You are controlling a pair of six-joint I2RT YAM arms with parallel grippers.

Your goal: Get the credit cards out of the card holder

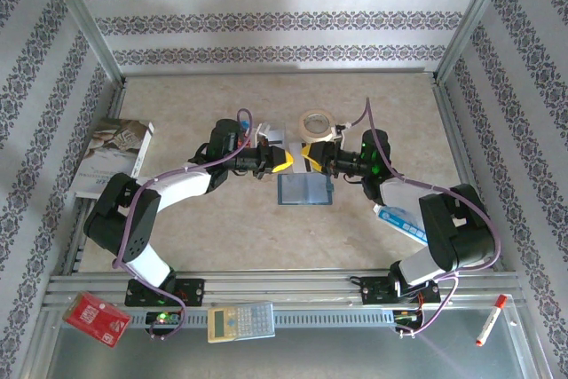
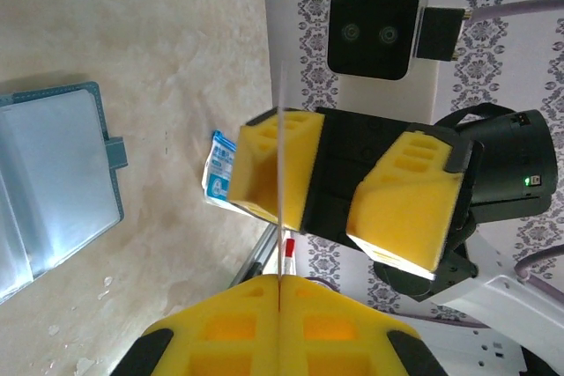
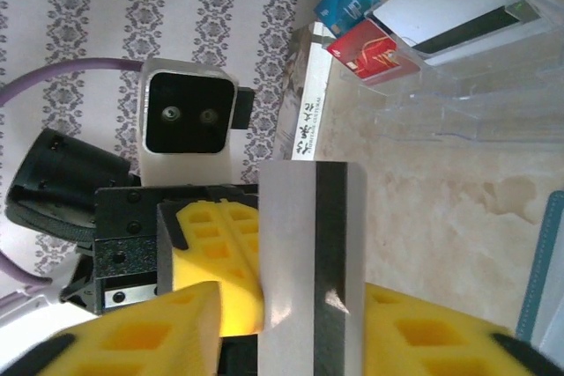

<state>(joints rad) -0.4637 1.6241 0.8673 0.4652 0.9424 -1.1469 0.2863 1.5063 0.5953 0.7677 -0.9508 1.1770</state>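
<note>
The teal-blue card holder lies open on the table, also seen in the left wrist view as the card holder. Just above it the two grippers meet tip to tip. My left gripper is shut on a silver-grey credit card that stands edge-on. That credit card shows its black stripe in the right wrist view. My right gripper has its fingers on either side of the card. One finger is against it and the other stands off with a gap. Blue, red and silver cards sit in a clear stand.
A tape roll sits behind the grippers. A blue-and-white packet lies by the right arm and a booklet at the left wall. On the near rail are a red board, a calculator and a marker.
</note>
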